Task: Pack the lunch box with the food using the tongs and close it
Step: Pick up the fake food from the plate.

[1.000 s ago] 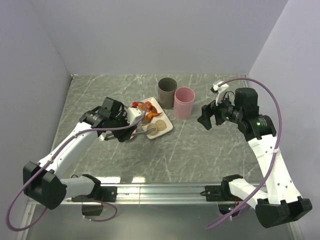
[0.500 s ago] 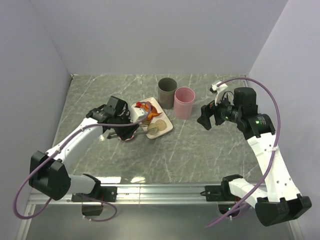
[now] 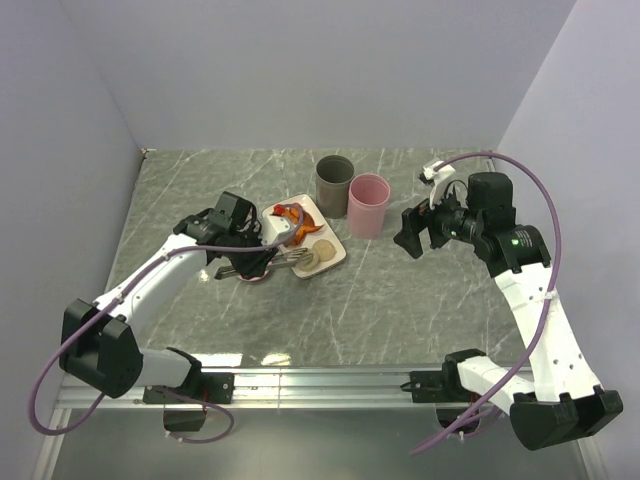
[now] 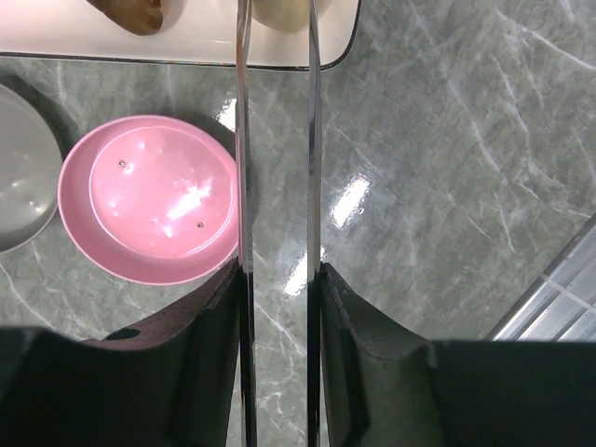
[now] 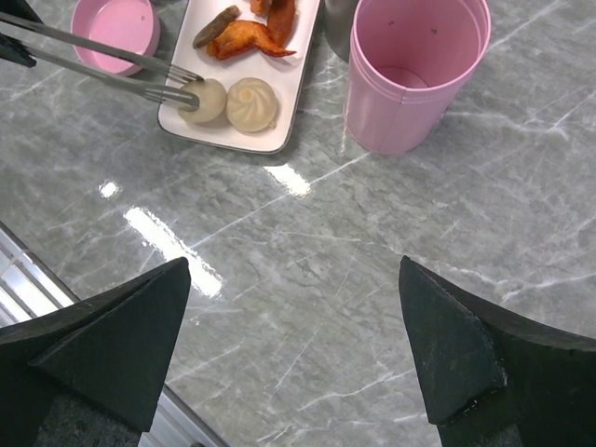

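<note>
Tongs [image 4: 244, 140] pinched in left gripper [image 4: 279, 279]: its fingers [image 4: 209, 326] press on the two metal arms from outside, and the arms run near parallel with a narrow gap between them. Tongs reach from the gripper across the table [image 3: 400, 300] to the near end of the tray [image 5: 296, 84]. Two pale buns [image 5: 207, 101] lie side by side on that end. Tong tips sit at the left bun, touching it or just short, cannot tell which. Food [image 5: 251, 37], orange-brown glossy pieces, lies on the far end of the tray, apart from the tong tips, with one darker piece beside it. Lunch box [image 3: 334, 180] stands upright and open on the table just beyond the tray's far end, lid off. Pink cup [image 3: 367, 205] stands upright and open just beside the lunch box, to its right, near the tray's right edge. Pink lid [image 4: 149, 200] lies flat on the table below the left gripper, just off the tray's left edge, with one tong arm passing over its rim. Grey lid [image 4: 14, 172] lies flat beside the pink lid, only partly in the left wrist view. Right gripper [image 5: 293, 270] hovers above bare table right of the pink cup, well apart from the tray, fingers [image 5: 102, 345] spread wide, nothing between them
</note>
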Action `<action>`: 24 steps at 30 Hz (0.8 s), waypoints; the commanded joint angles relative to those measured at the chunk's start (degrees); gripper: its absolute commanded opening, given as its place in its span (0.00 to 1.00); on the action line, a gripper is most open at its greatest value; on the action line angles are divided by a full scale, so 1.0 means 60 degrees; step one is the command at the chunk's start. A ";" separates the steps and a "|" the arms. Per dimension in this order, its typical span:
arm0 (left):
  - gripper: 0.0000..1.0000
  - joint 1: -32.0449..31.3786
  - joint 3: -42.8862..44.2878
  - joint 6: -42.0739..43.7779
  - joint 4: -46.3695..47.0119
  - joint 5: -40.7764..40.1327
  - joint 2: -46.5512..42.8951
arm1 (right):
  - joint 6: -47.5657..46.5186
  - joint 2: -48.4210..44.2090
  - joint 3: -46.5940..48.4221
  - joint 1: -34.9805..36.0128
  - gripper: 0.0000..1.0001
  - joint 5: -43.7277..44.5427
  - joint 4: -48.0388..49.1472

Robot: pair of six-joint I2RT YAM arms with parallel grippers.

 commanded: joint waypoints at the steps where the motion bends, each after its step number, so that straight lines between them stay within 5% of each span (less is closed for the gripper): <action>1: 0.17 0.0016 0.0669 -0.0102 -0.0271 0.0489 -0.0370 | -0.0082 -0.0037 0.0467 -0.0040 1.00 -0.0111 0.0049; 5: 0.05 0.0016 0.0977 -0.0278 -0.0579 0.0446 -0.0663 | -0.0039 -0.0081 0.0467 -0.0055 1.00 -0.0111 0.0078; 12: 0.02 0.0016 0.1650 -0.0498 -0.0990 0.0445 -0.0927 | 0.0020 -0.0081 0.0511 -0.0069 1.00 -0.0126 0.0151; 24: 0.02 -0.0042 0.5912 -0.1420 -0.1064 0.1236 0.0902 | 0.0723 0.0402 0.0658 -0.0845 1.00 -0.0740 0.0327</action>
